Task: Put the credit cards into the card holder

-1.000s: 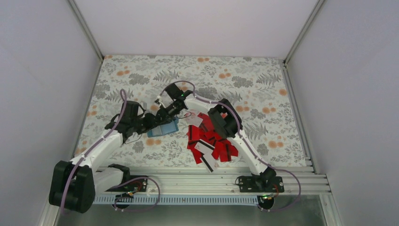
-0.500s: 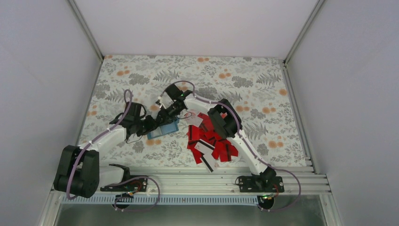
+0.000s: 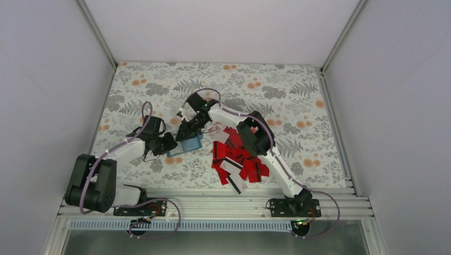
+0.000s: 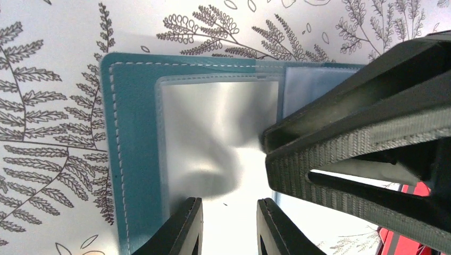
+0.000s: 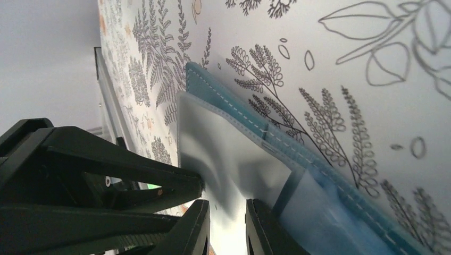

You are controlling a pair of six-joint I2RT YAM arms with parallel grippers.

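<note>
The teal card holder (image 3: 190,144) lies open on the floral mat, left of the pile of red credit cards (image 3: 239,162). In the left wrist view its teal cover (image 4: 133,133) frames a clear pocket (image 4: 213,133) that bulges up. My left gripper (image 3: 171,143) is at the holder's left end, jaws a little apart over the clear pocket (image 4: 230,223). My right gripper (image 3: 186,134) comes from the far side, jaws also a little apart over that pocket (image 5: 227,228). Its fingers (image 4: 345,149) nearly touch mine. I see no card in either gripper.
A white card (image 3: 219,135) lies at the pile's top left, close to the holder. Black-striped cards (image 3: 234,183) reach toward the metal rail (image 3: 223,194) at the near edge. Grey walls close in the mat on three sides.
My left arm has folded back toward its base and its gripper has come down at the holder. The right gripper has shifted a little over the holder. The cards have not moved.
</note>
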